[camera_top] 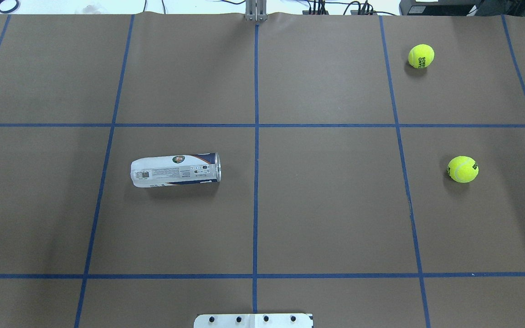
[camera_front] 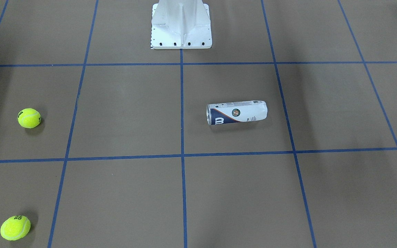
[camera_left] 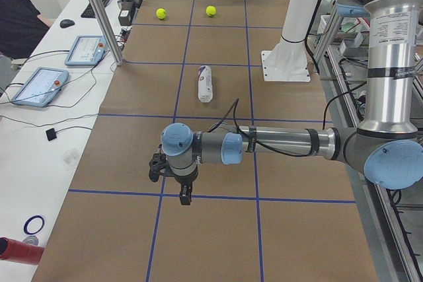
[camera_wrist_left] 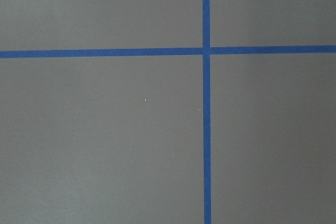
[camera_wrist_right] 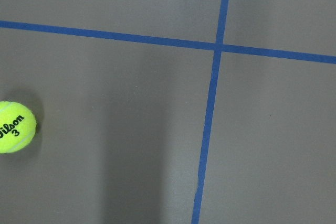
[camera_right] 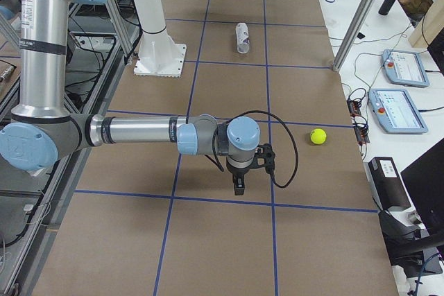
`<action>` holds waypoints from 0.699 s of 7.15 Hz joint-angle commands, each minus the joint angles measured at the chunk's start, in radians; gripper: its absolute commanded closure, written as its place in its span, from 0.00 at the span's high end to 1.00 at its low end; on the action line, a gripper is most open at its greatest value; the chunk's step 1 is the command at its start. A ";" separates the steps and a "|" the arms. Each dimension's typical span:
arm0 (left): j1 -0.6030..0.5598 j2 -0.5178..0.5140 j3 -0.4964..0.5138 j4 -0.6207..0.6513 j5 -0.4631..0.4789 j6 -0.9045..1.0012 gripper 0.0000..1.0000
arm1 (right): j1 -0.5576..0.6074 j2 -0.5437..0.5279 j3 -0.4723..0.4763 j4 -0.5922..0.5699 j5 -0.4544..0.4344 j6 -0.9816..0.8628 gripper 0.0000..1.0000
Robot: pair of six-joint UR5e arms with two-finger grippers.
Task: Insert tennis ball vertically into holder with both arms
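The holder lies on its side on the brown table, its silver rim toward the table's middle; it also shows in the overhead view and both side views. Two yellow tennis balls rest on my right side, also in the front view. One ball shows at the left edge of the right wrist view. My left gripper hangs above the table's left end, far from the holder. My right gripper hangs above the right end, near a ball. I cannot tell whether either is open or shut.
The white pedestal base stands at the robot's side of the table. Blue tape lines divide the brown surface into squares. Benches with tablets and aluminium posts flank the far edge.
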 commanded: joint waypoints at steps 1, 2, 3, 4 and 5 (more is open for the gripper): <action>0.000 0.000 -0.002 0.000 0.000 0.000 1.00 | 0.000 0.001 -0.004 0.001 -0.004 -0.001 1.00; 0.000 -0.002 0.000 0.000 -0.001 -0.002 1.00 | 0.000 0.003 -0.004 0.001 -0.006 -0.001 1.00; 0.000 -0.003 0.000 0.000 -0.003 0.001 1.00 | 0.000 0.004 -0.003 0.004 -0.004 -0.001 1.00; -0.001 -0.009 -0.002 -0.002 -0.007 0.006 1.00 | 0.000 0.007 -0.004 0.004 -0.006 -0.001 1.00; -0.001 -0.038 -0.018 -0.005 -0.007 0.006 1.00 | 0.000 0.007 -0.003 0.005 -0.007 -0.001 1.00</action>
